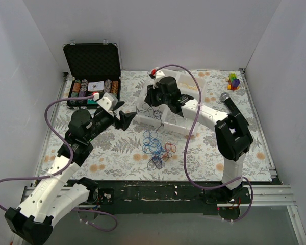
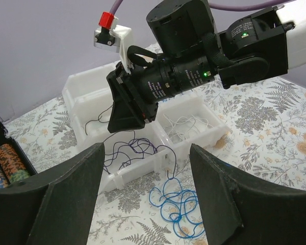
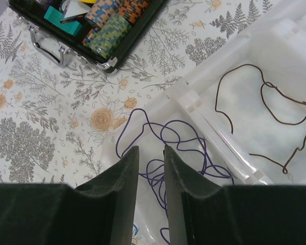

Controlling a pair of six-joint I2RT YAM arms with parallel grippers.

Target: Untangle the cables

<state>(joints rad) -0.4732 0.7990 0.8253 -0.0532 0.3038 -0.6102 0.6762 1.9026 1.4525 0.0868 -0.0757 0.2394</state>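
Two robot arms meet over a flower-patterned table [image 1: 117,153], where a loose heap of blue and red cables [image 1: 155,145] lies in front of a white compartment tray [image 2: 81,87]. The left claw [image 2: 145,153] hangs wide apart, gripping nothing, facing the tray. The right claw [image 3: 151,153] is poised above a purple cable [image 2: 128,150] that spills over one compartment's edge, its fingers drawn almost together. Strands run into the narrow slit, but whether they are pinched cannot be told. Another compartment holds a dark brown cable [image 3: 265,107].
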